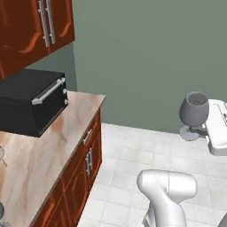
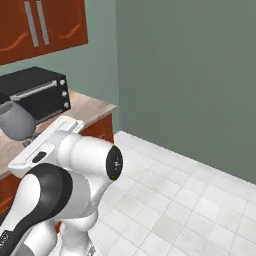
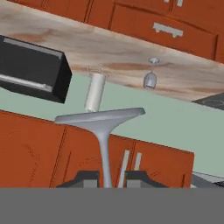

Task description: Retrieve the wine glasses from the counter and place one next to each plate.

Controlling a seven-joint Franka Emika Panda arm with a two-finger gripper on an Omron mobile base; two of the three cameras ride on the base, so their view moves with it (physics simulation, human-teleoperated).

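My gripper (image 3: pixel 106 179) is shut on the thin stem of a grey-blue wine glass (image 1: pixel 193 111), holding it in the air over the tiled floor, away from the counter (image 1: pixel 44 150). In the hand view the glass's round foot (image 3: pixel 100 117) spreads just beyond the fingertips (image 3: pixel 89 178). From the right base camera the bowl of the held glass (image 2: pixel 15 122) pokes out left of the hand. A second wine glass (image 3: pixel 150 78) stands on the marbled counter (image 3: pixel 118 52). Both plates are out of view.
A black toaster oven (image 1: pixel 33 102) sits on the counter's far end below red-brown wall cabinets (image 1: pixel 31 31). A white cylinder (image 3: pixel 95 92) stands on the counter near the second glass. A green wall (image 1: pixel 150 57) closes the back; white floor tiles (image 2: pixel 190 200) lie beside the counter.
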